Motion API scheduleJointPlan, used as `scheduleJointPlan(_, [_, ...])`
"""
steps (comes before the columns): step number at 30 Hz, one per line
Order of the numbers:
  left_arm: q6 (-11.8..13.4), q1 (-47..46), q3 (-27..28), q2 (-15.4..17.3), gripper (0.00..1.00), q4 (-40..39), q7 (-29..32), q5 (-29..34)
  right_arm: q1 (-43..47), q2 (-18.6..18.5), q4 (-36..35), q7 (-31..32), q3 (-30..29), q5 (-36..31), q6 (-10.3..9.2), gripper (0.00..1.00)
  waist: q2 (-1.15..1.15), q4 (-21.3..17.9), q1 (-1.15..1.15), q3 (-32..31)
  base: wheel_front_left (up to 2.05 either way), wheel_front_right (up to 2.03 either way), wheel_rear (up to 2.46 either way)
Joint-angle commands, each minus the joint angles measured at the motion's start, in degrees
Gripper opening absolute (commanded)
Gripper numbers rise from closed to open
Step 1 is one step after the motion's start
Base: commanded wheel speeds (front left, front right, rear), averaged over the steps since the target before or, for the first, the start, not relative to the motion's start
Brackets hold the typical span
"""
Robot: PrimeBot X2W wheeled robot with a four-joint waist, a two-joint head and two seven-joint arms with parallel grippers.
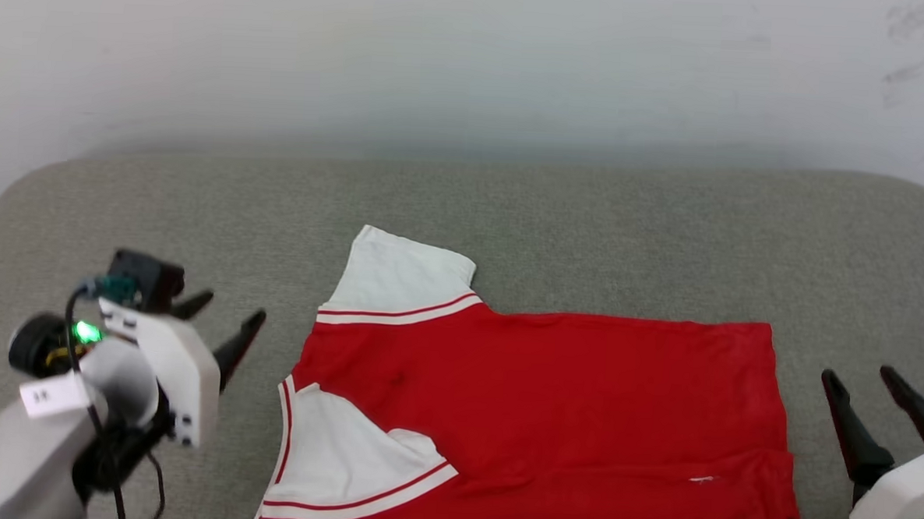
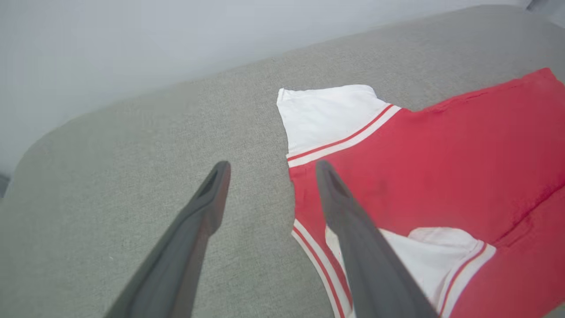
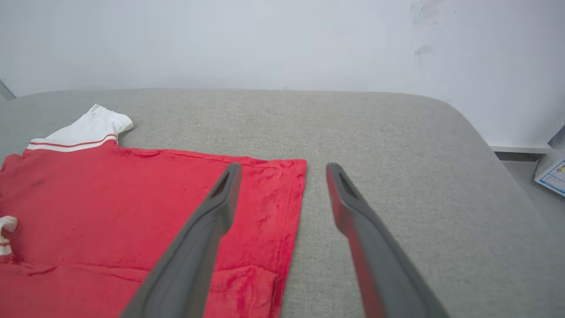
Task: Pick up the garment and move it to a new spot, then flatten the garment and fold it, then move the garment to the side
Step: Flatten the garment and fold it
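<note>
Lying spread on the grey fabric-topped table (image 1: 588, 218), the garment (image 1: 565, 404) fills the head view from centre to 6 o'clock, running off the bottom edge. Red face up. Neck end toward 9 o'clock, straight hem toward 3 o'clock.

- One white sleeve (image 1: 399, 276) sticks out toward 12 o'clock, flat on the table.
- The other white sleeve (image 1: 344, 449) is folded in over the red body near 7 o'clock.

Left end effector (image 1: 232, 309): jaws spread wide, holding nothing. The garment sits at its 3 o'clock, apart from it, with bare table between. In the left wrist view, the left end effector (image 2: 273, 165) has one finger over bare table and the other over the striped neck edge of the garment (image 2: 441, 163); contact cannot be judged.

Right end effector (image 1: 857, 376): jaws spread wide, holding nothing. The hem lies at its 9 o'clock, near but apart. In the right wrist view, the right end effector (image 3: 283, 167) straddles the hem edge of the garment (image 3: 132, 198); contact cannot be judged.
</note>
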Motion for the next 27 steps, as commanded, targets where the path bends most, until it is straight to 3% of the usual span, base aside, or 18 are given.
scheduleJointPlan(1, [-0.3, -1.8, 0.4, -0.7, 1.0, 0.8, -0.3, 0.3, -0.7, 1.0, -0.6, -0.7, -0.6, -1.0, -0.05, 1.0, 0.0, -1.2, 0.0, 1.3, 0.0, 0.0, 0.0])
scheduleJointPlan(7, [-3.3, -12.0, 1.3, -3.6, 1.0, 7.0, 3.4, 0.2, -2.1, 6.3, -5.8, -4.3, -2.3, -5.9, -0.05, 1.0, 0.0, -4.7, 0.0, 7.2, 0.0, 0.0, 0.0])
scheduleJointPlan(13, [-7.0, -23.0, 0.7, -5.0, 1.0, 13.7, 15.2, -2.2, -3.5, 9.3, -9.7, -5.1, -1.0, -8.7, -0.05, 1.0, 0.0, -8.1, 0.0, 13.9, 0.0, 0.0, 0.0])
scheduleJointPlan(22, [-7.7, -36.2, -2.0, -7.3, 1.0, 19.9, 32.5, -2.2, -6.4, 11.0, -11.0, -5.7, -0.5, -9.8, -0.06, 1.0, 0.0, -11.0, 0.0, 21.8, 0.0, 0.0, 0.0])
scheduleJointPlan(27, [-7.8, -40.2, -3.4, -8.2, 1.0, 23.3, 37.1, -1.3, -8.1, 11.2, -10.7, -6.2, -0.2, -10.0, -0.05, 1.0, 0.0, -12.0, 0.0, 25.3, 0.0, 0.0, 0.0])
